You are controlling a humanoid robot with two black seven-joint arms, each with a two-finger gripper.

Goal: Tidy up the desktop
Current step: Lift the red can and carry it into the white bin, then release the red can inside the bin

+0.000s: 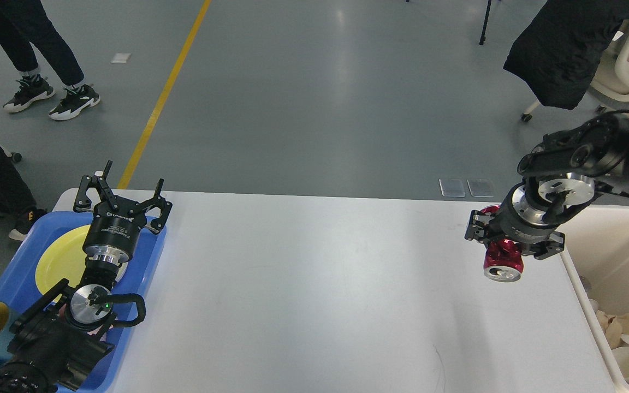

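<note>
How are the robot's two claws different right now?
The left claw is open and holds nothing; the right claw is shut on a crushed red metal can. The left claw is above the blue plastic tray; the right is near the cream-white bin. Both are black.

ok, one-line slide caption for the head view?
Right tool holds a red can at the desktop edge; left tool open above blue tray.

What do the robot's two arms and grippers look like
Both arms are black with bare silver metal wrist discs. The left gripper has thin black linkage fingers, white lettering on its round body, a looped black cable and a green light below. The right gripper matches it.
</note>
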